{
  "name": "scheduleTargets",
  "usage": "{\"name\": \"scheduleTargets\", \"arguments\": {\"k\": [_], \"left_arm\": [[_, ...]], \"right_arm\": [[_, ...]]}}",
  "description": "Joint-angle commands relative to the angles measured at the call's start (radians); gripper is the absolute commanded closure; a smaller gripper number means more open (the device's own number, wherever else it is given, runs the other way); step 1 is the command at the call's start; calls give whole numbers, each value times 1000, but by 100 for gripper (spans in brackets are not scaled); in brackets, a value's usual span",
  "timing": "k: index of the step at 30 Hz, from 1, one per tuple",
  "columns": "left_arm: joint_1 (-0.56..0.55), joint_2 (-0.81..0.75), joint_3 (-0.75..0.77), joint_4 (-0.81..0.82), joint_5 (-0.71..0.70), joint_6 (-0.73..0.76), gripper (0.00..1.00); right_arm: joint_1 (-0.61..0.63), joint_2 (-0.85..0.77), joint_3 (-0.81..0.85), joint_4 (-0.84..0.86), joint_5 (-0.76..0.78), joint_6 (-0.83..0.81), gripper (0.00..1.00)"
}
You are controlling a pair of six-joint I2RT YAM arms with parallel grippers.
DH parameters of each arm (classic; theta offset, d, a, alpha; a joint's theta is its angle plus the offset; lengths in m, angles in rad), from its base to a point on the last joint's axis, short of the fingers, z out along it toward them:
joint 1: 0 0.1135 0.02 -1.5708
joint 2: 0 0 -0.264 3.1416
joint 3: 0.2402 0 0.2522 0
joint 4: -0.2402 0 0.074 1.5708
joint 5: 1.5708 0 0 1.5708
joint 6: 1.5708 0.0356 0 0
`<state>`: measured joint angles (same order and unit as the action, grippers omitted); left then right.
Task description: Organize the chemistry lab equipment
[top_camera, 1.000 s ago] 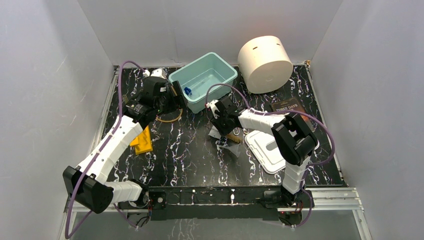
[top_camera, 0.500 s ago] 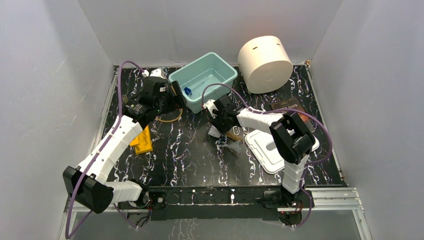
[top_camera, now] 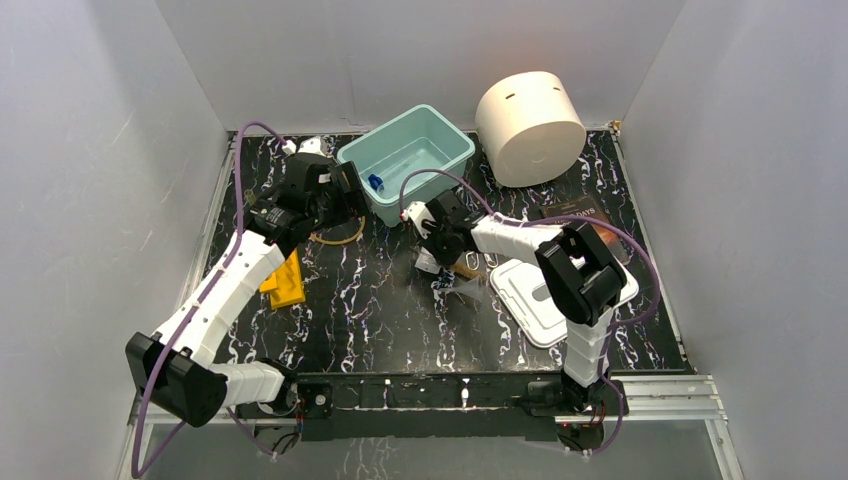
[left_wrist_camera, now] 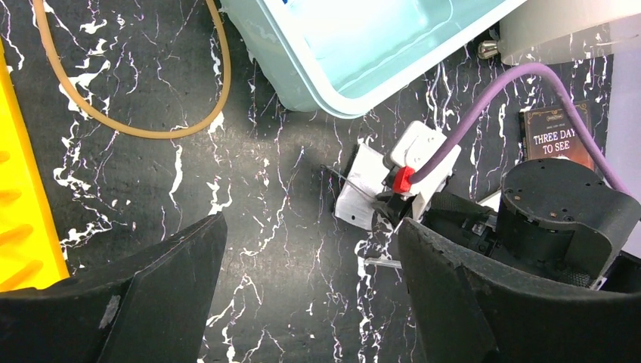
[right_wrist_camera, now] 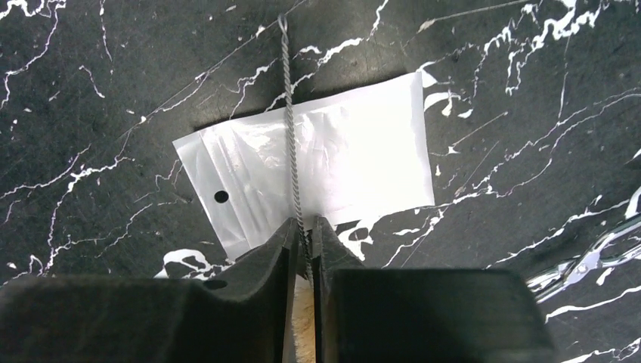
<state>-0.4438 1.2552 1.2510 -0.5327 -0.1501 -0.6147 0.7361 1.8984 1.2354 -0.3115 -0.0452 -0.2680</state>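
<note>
The right gripper [right_wrist_camera: 302, 227] pinches the brush [right_wrist_camera: 290, 136] by its thin wire, lying across the packet [right_wrist_camera: 363, 151]. The skinny wire could slip out. The left gripper [left_wrist_camera: 310, 223], near the packet, gapes wide and empty.

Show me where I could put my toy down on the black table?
The biggest bare patch is the front middle of the table, between the yellow rack and the white lid. It is crowded near the teal bin: the amber tubing, the packet and the right tool pinching the brush.
</note>
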Motion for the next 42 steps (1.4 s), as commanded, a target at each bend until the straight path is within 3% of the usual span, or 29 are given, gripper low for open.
{"name": "scheduleTargets", "arguments": {"k": [1,9,24,28,33,42], "left_arm": [[10,-35,11,-19,-22,-10,17],[14,-58,8,-16,-32,-26,17],[30,-80,-22,-52,-46,-152,15],[43,-91,-58,-15,39,-198,14],[51,-82,-109,144,309,-216,13],[51,-97,-154,279,394,-241,15]], "right_arm": [[12,23,50,1,17,-17,85],[36,-82,78,-26,120,-84,100],[34,-242,127,-106,-47,-81,100],[34,-294,117,-95,-132,-51,100],[34,-355,105,-45,-254,26,100],[19,-421,108,170,-263,360,100]]}}
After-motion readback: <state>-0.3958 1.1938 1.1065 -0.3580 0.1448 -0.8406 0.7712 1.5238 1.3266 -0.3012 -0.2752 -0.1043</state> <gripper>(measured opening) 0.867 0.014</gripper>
